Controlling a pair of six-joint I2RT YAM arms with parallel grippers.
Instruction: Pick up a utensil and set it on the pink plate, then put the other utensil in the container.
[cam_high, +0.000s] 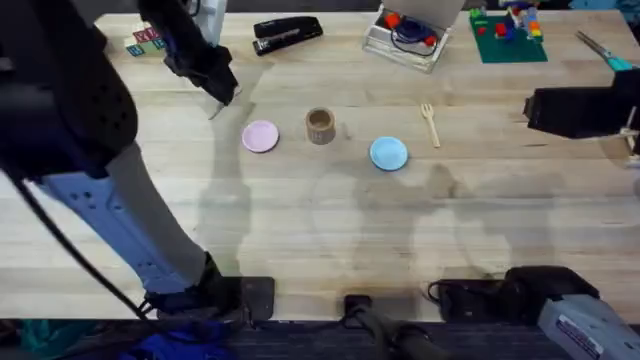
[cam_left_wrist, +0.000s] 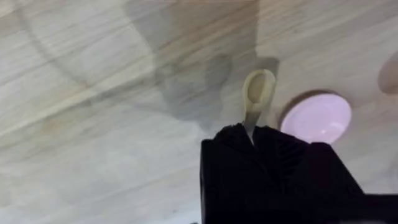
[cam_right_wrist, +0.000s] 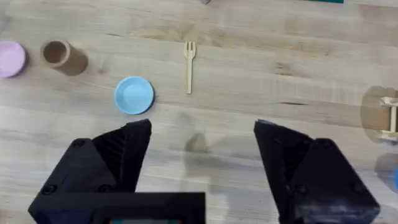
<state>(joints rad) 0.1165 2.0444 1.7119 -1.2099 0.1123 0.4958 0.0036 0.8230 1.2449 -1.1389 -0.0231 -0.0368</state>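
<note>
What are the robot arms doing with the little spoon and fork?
The left gripper is shut on the wooden spoon, holding it above the table close to the pink plate. The plate has nothing on it yet. The wooden fork lies on the table, past the light-blue plate, not yet in the brown cup. The right gripper waits with its jaws open, holding nothing.

Place: probably a robotics lab or test bench.
Surface: pale wooden table (cam_high: 330, 220).
Clutter: black stapler (cam_high: 287, 34), toy bricks on a green base (cam_high: 508, 32), clear plastic box (cam_high: 405, 38), scissors (cam_high: 606, 50).
Equipment: cables at the arm bases.
</note>
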